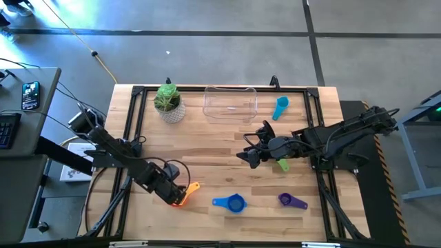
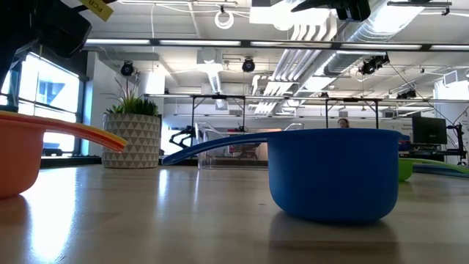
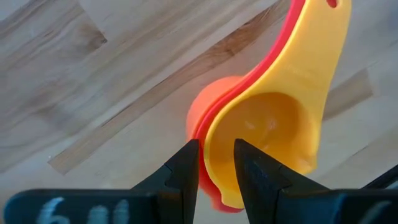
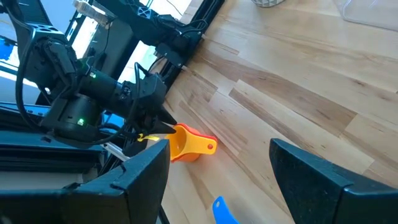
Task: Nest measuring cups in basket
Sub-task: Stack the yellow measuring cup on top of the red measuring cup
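Observation:
A yellow cup [image 3: 273,124] sits nested in a red and an orange cup [image 3: 205,112] near the table's front left, and the stack also shows in the high view [image 1: 189,191]. My left gripper [image 3: 216,165] is part open above this stack. My right gripper [image 1: 248,156] is open and empty above the table's middle, with a green cup [image 1: 283,164] under its arm. The blue cup [image 1: 232,203] and the purple cup [image 1: 292,200] lie near the front edge. The light blue cup [image 1: 280,107] lies beside the clear basket [image 1: 230,103] at the far edge. My left gripper hovers over the wall of the nested stack at the side opposite the handles [image 3: 214,149]. One finger [image 3: 252,171] is above the yellow bowl and the other [image 3: 183,171] is above the red and orange cups. The fingers slant down from the table's left. In the low view the orange cup's bottom [image 2: 11,187] looks to be on the table.
A whitish pot with a green plant [image 1: 169,105] stands left of the basket at the far edge. A black frame [image 1: 131,124] runs around the tabletop. Bare wood lies between the basket and the cups at the front.

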